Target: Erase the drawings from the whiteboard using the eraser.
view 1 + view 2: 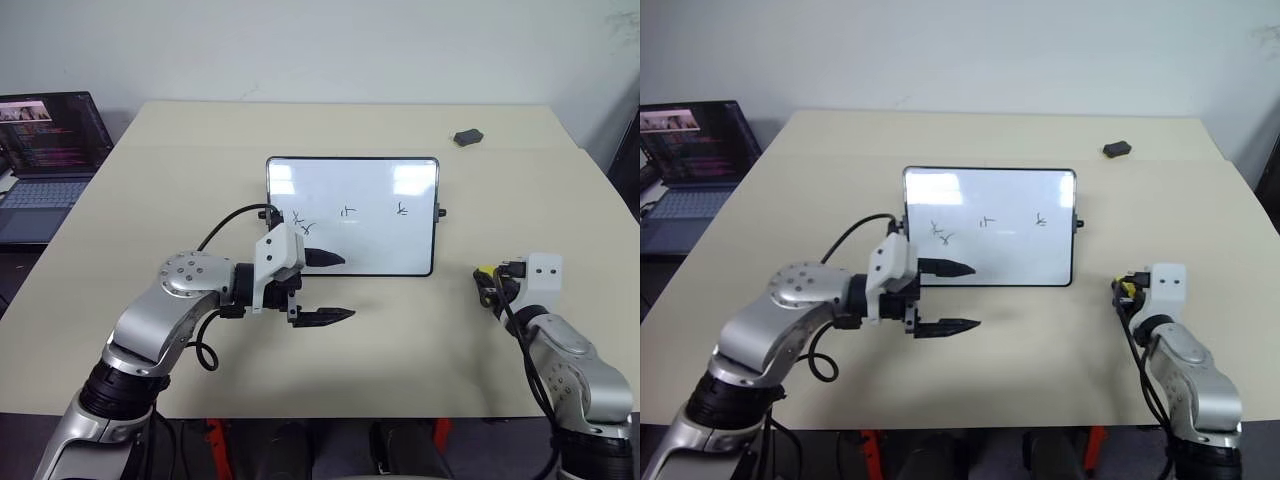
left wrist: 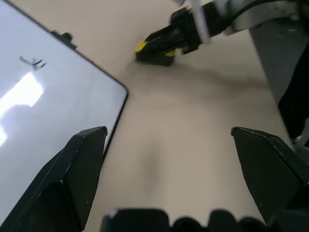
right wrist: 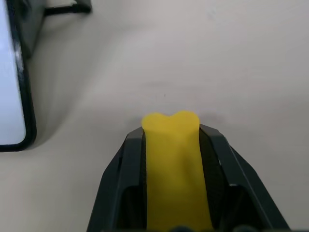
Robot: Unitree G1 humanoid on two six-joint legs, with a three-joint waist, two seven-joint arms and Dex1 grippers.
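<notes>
The whiteboard (image 1: 352,215) stands tilted back in the middle of the table, black-framed, with three small black drawings (image 1: 348,212) across its middle. My left gripper (image 1: 330,288) stands open at the board's near left corner, one finger over the board and one over the table. To the right of the board, my right gripper (image 3: 171,133) is shut on the yellow eraser (image 3: 172,159), which is squeezed between the two black fingers. The eraser (image 2: 153,50) also shows in the left wrist view, held close above the table beyond the board's corner.
A small dark grey lump (image 1: 467,137) lies at the far right of the table. An open laptop (image 1: 45,160) stands on a lower surface to the left. The beige table (image 1: 420,340) has bare room in front of the board.
</notes>
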